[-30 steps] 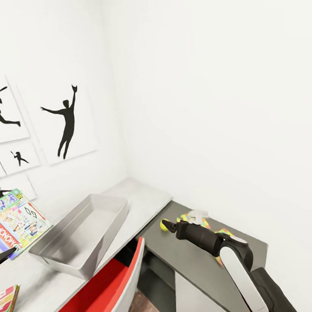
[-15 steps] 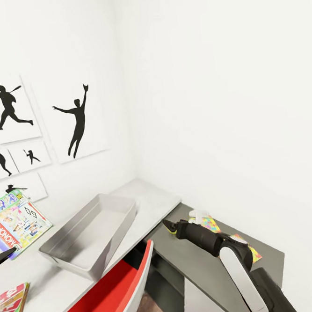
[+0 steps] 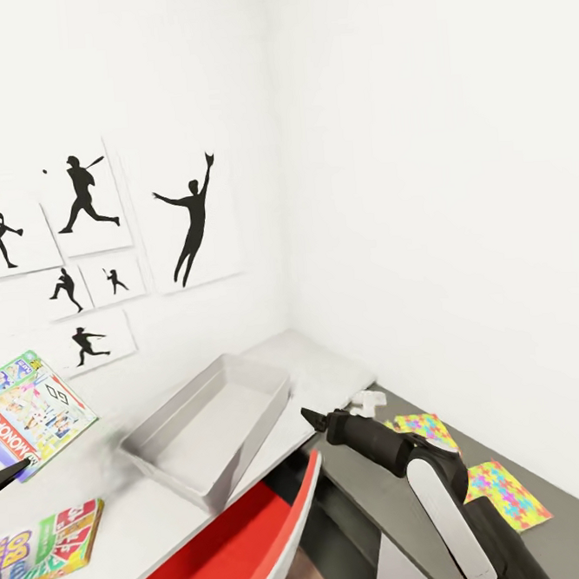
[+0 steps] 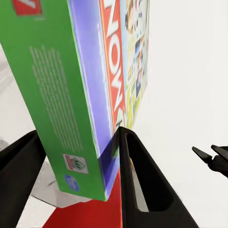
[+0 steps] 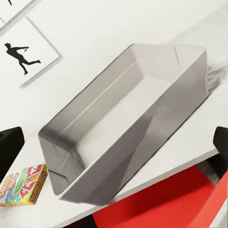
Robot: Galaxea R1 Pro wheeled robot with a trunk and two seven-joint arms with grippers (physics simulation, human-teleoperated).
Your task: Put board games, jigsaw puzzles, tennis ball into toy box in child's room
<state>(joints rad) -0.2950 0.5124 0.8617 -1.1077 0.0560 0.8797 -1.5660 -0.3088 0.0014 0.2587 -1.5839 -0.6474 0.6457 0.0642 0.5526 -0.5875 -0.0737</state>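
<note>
Step in hand, as we judged it: carry the held game over the box and lay it in flat, long side along the box's length, letting go low so it would not tip on the sloping wall.

1. Left gripper (image 4: 78,161): black fingers closed on the edge of a game (image 4: 90,85), held upright at the near left; glossy card box, green side, purple band, busy printed cover.
2. Second game (image 3: 44,548): flat on the table (image 3: 168,517) at the near left, thin printed card.
3. Chair (image 3: 249,545): red seat, pale shell, tucked under the table edge.
4. Right gripper (image 3: 313,418): black, pointed; its fingers stood wide apart at the edges of the right wrist view, holding nothing.
5. Box (image 3: 213,430): mid-table, empty, matt grey, sloping walls, thin rim.
6. Two puzzles (image 3: 427,428) (image 3: 501,493): thin square sheets, bright interlocking pattern, on the dark lower section.
7. Wall prints (image 3: 192,219): black silhouettes on white.
</note>
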